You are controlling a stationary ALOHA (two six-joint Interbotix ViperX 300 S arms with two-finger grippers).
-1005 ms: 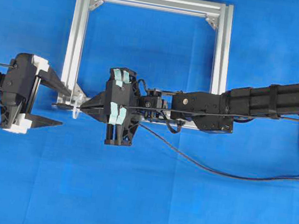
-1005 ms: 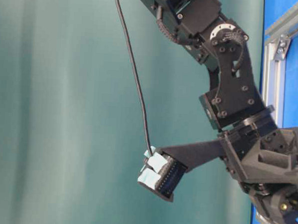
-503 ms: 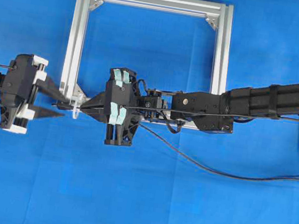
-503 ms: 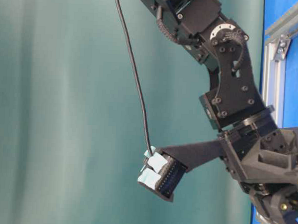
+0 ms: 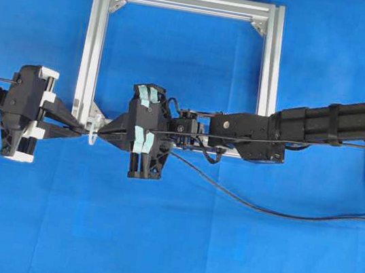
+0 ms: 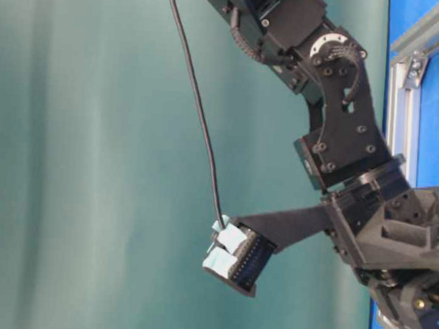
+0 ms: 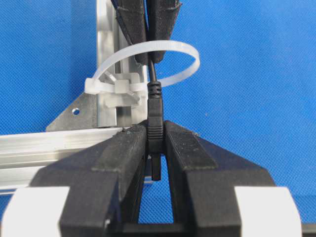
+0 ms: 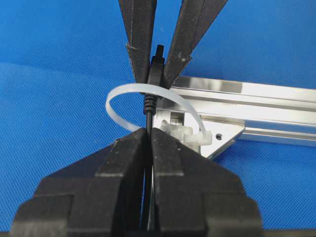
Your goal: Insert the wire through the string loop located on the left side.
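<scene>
The white string loop (image 7: 190,66) is tied to the frame's lower left corner (image 5: 91,138). The black wire (image 7: 152,79) passes through it. My left gripper (image 7: 155,129) is shut on the wire's ribbed plug (image 7: 155,116), just past the loop on the left side (image 5: 79,129). On the other side of the loop, my right gripper (image 8: 149,133) is shut on the thin cable (image 8: 147,114); overhead it sits right of the loop (image 5: 105,132). In the right wrist view the left gripper's fingers (image 8: 140,39) pinch the plug beyond the loop (image 8: 118,96).
The silver aluminium frame (image 5: 189,0) lies flat on the blue cloth. The wire's slack (image 5: 261,207) trails right across the cloth below the right arm (image 5: 328,124). The table-level view shows the cable (image 6: 200,112) hanging beside the right arm.
My left gripper's jaws have closed from wide open onto the plug sticking out of the loop. The right gripper and the wire have held still.
</scene>
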